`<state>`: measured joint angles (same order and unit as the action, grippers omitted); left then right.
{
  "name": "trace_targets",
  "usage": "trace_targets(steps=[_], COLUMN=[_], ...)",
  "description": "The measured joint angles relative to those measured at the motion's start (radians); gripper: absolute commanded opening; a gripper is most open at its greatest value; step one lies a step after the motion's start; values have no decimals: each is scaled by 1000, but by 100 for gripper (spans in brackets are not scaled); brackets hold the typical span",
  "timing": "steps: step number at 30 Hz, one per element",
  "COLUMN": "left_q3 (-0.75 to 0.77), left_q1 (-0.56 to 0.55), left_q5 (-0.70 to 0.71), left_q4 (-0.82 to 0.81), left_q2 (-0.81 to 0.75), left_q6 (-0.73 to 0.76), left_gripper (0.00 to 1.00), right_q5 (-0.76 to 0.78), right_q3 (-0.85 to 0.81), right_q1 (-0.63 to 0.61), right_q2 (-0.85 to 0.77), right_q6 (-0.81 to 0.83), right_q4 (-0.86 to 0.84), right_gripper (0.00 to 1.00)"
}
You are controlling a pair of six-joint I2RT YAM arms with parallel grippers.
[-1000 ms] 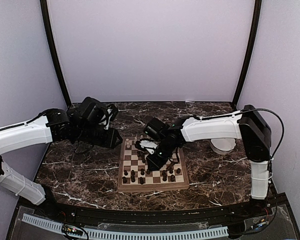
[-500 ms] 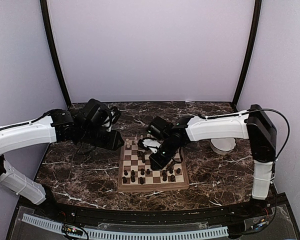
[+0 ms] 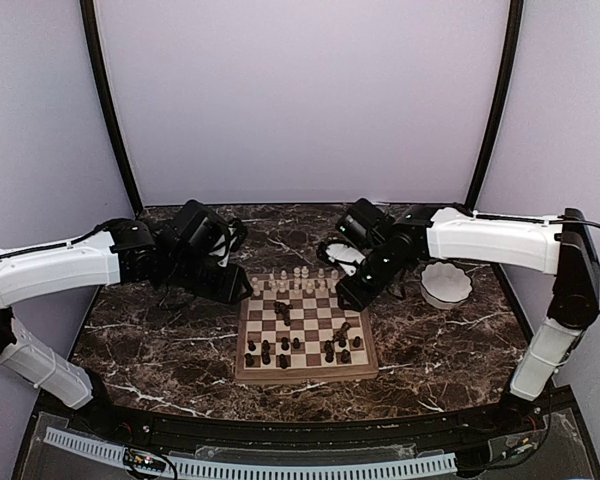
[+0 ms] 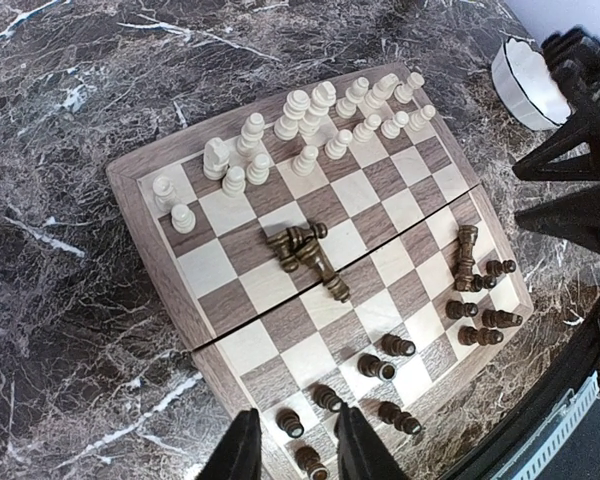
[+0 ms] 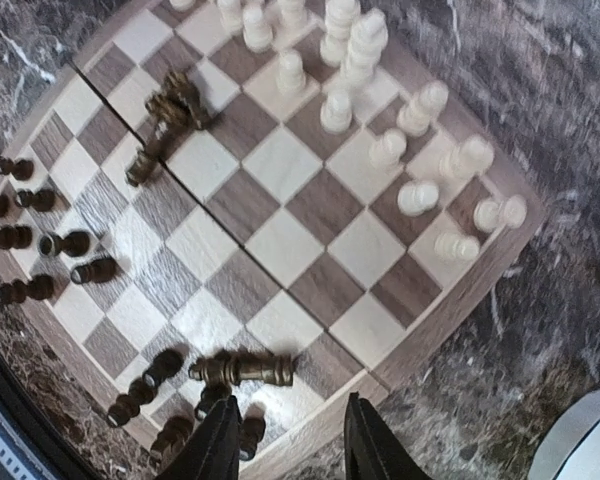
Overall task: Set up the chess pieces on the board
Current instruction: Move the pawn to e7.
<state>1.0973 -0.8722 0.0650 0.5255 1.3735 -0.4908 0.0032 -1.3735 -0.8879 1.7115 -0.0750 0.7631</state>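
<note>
The right jaws stand wide and empty over the 2 o'clock side of the square wooden chessboard [image 3: 305, 376] with its thick brown rim. The left jaws, narrower and also empty, hover off its 10 o'clock corner. In the right wrist view a toppled dark brown chess piece [image 5: 242, 370] lies just at 12 o'clock from the jaws. Its long axis runs 9 to 3, in line with their closing, so the nearer right arm probably needs a wrist turn. Pale cream pieces [image 3: 295, 278] fill the 12 o'clock rows.
</note>
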Motion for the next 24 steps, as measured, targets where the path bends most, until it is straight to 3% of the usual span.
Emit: trace_targets(steps=[6,24], left_q3=[0,0], left_q1=[0,0], left_q5=[-4,-5], left_q4=[0,2], left_q2=[1,1], left_q6=[8,17], left_gripper=[28,28], right_q5=[25,33], right_q3=[32,-35], right_q1=[-2,-16], right_q2=[31,204], right_q6=[45,82], right_q4=[69,95], right_gripper=[47,42])
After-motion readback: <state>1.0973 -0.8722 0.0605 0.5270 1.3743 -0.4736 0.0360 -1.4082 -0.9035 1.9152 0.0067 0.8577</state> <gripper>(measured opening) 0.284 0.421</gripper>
